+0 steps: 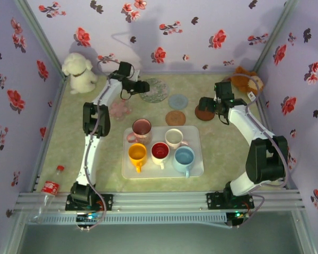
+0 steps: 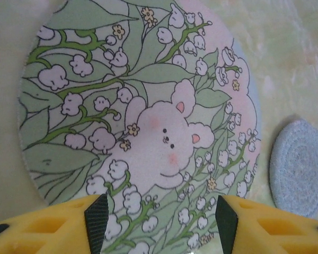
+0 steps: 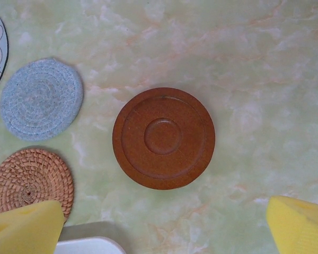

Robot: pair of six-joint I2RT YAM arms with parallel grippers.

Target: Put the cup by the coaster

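My left pincer (image 2: 160, 219) hung over the flowered coaster (image 2: 143, 121) at the far side of the bench (image 1: 217, 159), its fingers about half apart with nothing between them. My right pincer (image 3: 161, 227) stood spread wide, likewise empty, above the brown wooden coaster (image 3: 164, 138), with the blue woven coaster (image 3: 41, 99) and the rattan coaster (image 3: 29, 180) to its left. No cup was in hand: the pink cup (image 1: 142, 128), cream cup (image 1: 174, 138), yellow cup (image 1: 137, 153), red cup (image 1: 160, 151) and blue cup (image 1: 183, 157) all sat nearer me on the white tray (image 1: 195, 133), and I could not tell which was meant. I judged the job barely begun. To do it well I should take one pincer to the tray, choose a cup, drop one finger inside its rim and one outside, clear of the handle and the neighbours, close firmly, lift straight up, and set it upright just beside the coaster, not on it.
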